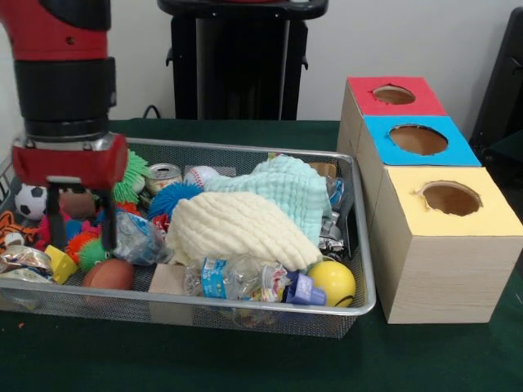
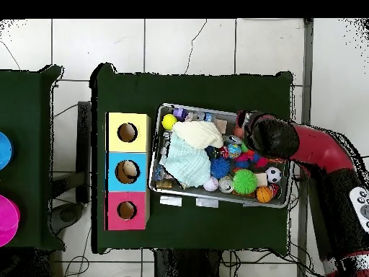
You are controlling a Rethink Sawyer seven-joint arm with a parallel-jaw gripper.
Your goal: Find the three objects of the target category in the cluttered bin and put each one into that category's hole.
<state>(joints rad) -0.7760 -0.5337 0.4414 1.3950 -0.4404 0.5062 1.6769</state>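
Observation:
The silver wire-mesh bin sits on the green table, full of clutter; it also shows in the overhead view. My gripper hangs open over the bin's left end, its dark fingers above the toys. A brown thing shows between them, and I cannot tell what it is. An orange toy with black stripes peeks in at the left edge. No tan toy with pink ears shows. The red-topped hole is the farthest box on the right and is in the overhead view. There, the arm hides the gripper.
A cream cloth and a mint cloth cover the bin's middle. Around them lie spiky balls, a soccer ball, a can, a yellow ball and a plastic bottle. The blue-topped hole and the yellow-topped hole follow the red.

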